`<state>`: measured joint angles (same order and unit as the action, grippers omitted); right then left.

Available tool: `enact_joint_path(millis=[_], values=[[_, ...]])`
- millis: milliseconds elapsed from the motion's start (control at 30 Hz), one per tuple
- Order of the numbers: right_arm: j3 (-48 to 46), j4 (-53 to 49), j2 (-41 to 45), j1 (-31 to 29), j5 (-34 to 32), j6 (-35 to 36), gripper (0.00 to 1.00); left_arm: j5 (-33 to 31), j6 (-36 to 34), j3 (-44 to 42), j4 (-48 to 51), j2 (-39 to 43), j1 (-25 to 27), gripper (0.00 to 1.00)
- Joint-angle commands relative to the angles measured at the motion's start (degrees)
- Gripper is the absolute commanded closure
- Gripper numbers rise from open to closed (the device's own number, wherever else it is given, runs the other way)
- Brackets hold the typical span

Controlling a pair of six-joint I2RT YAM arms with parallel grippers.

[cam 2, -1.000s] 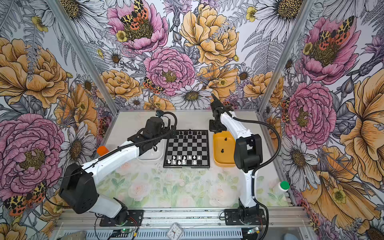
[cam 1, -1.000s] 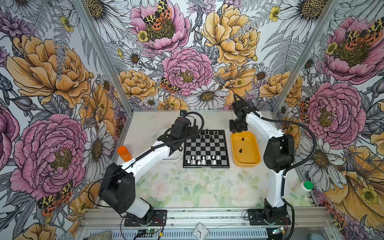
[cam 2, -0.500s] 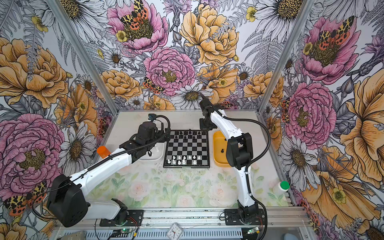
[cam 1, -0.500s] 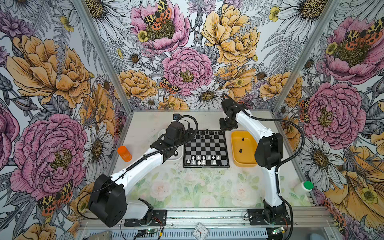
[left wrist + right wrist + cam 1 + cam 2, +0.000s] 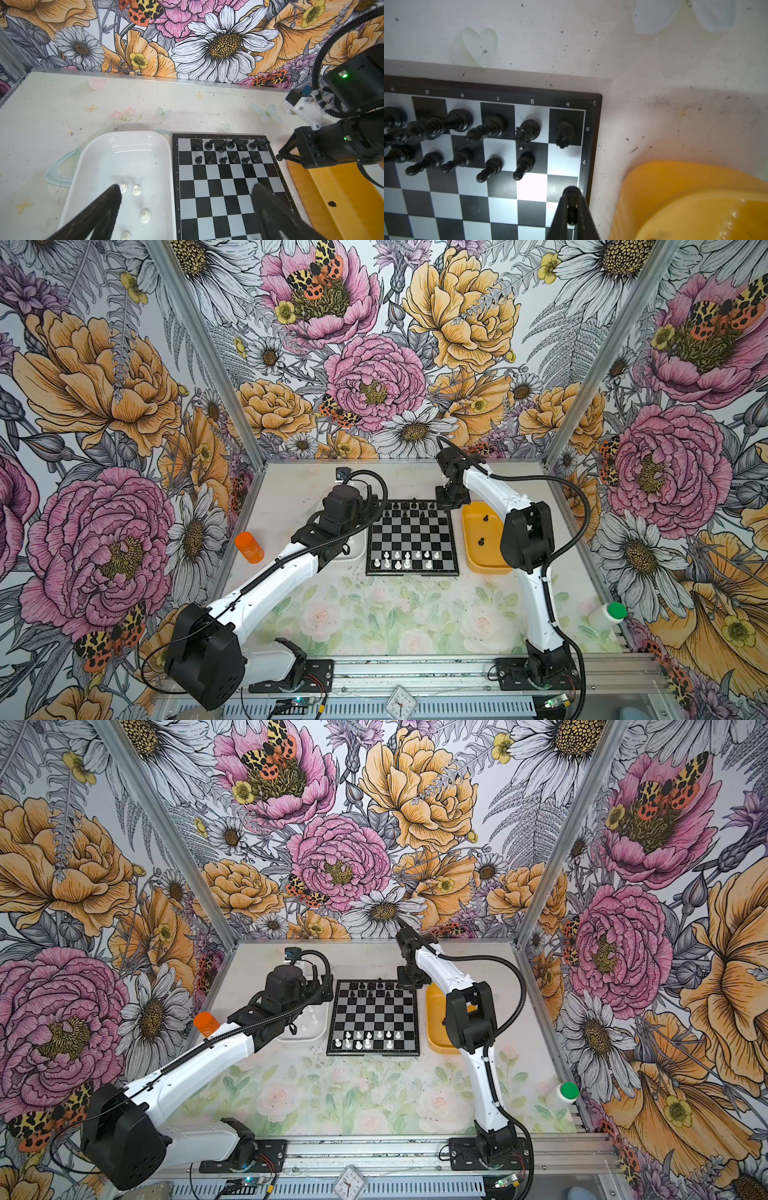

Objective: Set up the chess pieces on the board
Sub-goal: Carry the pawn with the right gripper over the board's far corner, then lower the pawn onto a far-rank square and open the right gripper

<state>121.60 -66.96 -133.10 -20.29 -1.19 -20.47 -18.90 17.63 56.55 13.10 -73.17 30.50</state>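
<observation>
Above the white tray (image 5: 124, 141), where loose white pieces (image 5: 136, 190) are lying, we are hovering our left gripper (image 5: 187, 188) spread wide; on the board (image 5: 411, 537) black pieces (image 5: 233, 143) are standing along the far rows; near its far right corner our right gripper (image 5: 572, 194) is pinching a black pawn (image 5: 571, 216); two other black pieces (image 5: 481, 541) are sitting in the yellow tray (image 5: 484, 568).

left gripper (image 5: 187, 188) spread wide; right gripper (image 5: 572, 199) pinching, seemingly, a pawn (image 5: 571, 216).
</observation>
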Motion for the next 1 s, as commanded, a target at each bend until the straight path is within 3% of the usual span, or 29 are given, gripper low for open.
enact_joint_path(millis=[0, 967], values=[[1.5, 0.8, -1.9, -0.4, 0.6, 0.6, 0.91, -1.1, 0.4, -0.4, 0.5, 1.1, -0.6, 0.01], [5.1, 1.0, -5.8, -0.4, 1.6, 1.1, 0.89, -1.3, 0.5, -0.6, 1.0, 1.6, -1.2, 0.01]])
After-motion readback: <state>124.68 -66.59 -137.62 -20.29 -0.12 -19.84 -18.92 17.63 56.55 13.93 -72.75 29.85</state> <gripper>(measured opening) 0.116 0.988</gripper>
